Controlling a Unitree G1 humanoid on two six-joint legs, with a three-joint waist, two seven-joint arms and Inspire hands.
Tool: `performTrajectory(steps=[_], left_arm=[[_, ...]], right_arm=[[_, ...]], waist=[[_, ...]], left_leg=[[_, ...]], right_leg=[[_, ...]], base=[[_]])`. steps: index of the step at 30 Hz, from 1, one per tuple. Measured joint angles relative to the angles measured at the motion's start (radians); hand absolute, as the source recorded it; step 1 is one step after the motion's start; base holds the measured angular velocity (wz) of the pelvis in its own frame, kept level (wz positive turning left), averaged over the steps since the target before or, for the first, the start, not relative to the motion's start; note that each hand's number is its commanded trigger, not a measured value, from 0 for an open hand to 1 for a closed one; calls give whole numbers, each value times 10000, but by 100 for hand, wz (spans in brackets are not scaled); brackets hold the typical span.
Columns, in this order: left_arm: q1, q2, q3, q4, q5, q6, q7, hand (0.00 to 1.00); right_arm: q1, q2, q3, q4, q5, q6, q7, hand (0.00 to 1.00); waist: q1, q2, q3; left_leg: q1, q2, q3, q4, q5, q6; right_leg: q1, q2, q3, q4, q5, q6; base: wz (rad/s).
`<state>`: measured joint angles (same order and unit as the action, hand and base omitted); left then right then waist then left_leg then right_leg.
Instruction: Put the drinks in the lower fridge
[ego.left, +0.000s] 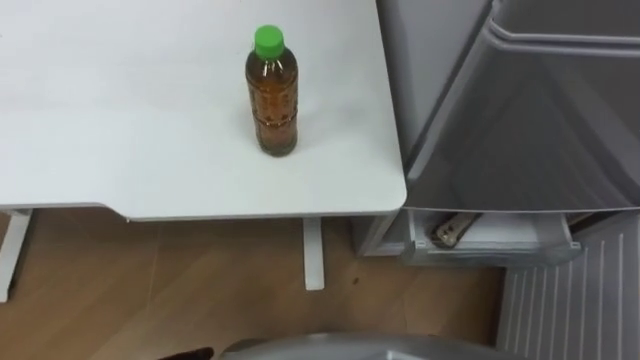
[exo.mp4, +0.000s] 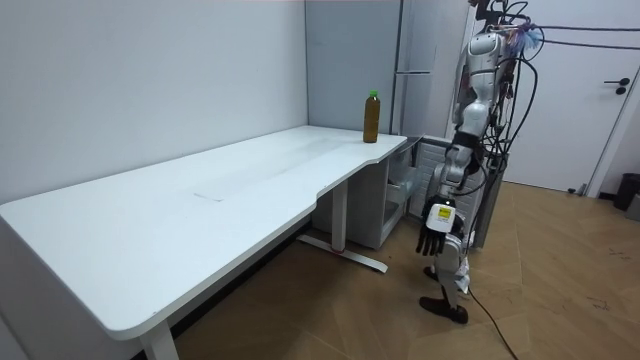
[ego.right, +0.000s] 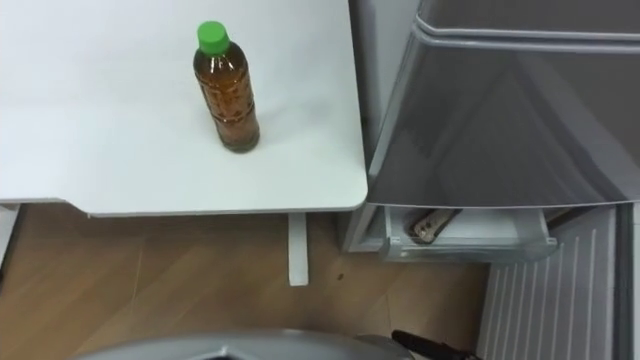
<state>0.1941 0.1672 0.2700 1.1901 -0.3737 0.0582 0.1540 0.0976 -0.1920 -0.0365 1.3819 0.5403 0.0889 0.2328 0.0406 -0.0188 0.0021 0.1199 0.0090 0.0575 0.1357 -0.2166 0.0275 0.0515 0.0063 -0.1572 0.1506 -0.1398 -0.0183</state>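
Note:
A bottle of brown drink with a green cap (ego.left: 270, 92) stands upright on the white table (ego.left: 120, 150), near the corner beside the fridge; in the room view the bottle (exo.mp4: 371, 117) is at the table's far end. The grey fridge (ego.left: 520, 120) is to my right, and its lower part stands open (exo.mp4: 405, 190). A white shelf (ego.left: 500, 245) low in the fridge holds a brownish thing lying flat (ego.left: 446, 232). I stand before the table's corner and the fridge. My left hand (exo.mp4: 436, 228) hangs at my side, fingers relaxed and holding nothing. A dark sliver of my right hand (ego.right: 430, 346) shows at the bottom edge.
A white table leg (ego.left: 313, 255) stands on the wood floor just under the table's near edge. A white ribbed panel (ego.left: 570, 305) reaches out at the lower right by the fridge. The long table runs on to my left (exo.mp4: 150, 230).

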Motion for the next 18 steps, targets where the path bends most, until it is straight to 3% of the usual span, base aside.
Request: performTrajectory(steps=[8,13,16,18], left_arm=[[198,-17,2001,-145,-2353,85,922,0],[249,-13,2663,-270,-3724,83,1900,0],[308,-18,2917,-788,-4116,63,2543,0],[352,-32,3162,-1820,-4133,57,3325,0]], right_arm=[[120,-23,-314,-226,-449,201,-59,0],[123,-96,-448,-319,-1202,228,-152,0],[145,-102,-457,-457,-1317,223,-289,0],[218,-91,-540,-732,-1540,198,-386,0]], waist=[[321,30,2],[517,130,10],[514,181,3],[506,212,11]], left_leg=[[170,-16,-36,-57,-49,-19],[332,-33,-78,-25,-130,22],[349,-27,-114,13,-175,30],[412,-50,-164,13,-175,29]], right_leg=[[185,11,7,11,-112,16],[346,-18,-61,12,-162,65],[433,-27,-72,24,-176,77],[441,-27,-83,15,-181,85]], base=[[2],[3],[0],[4]])
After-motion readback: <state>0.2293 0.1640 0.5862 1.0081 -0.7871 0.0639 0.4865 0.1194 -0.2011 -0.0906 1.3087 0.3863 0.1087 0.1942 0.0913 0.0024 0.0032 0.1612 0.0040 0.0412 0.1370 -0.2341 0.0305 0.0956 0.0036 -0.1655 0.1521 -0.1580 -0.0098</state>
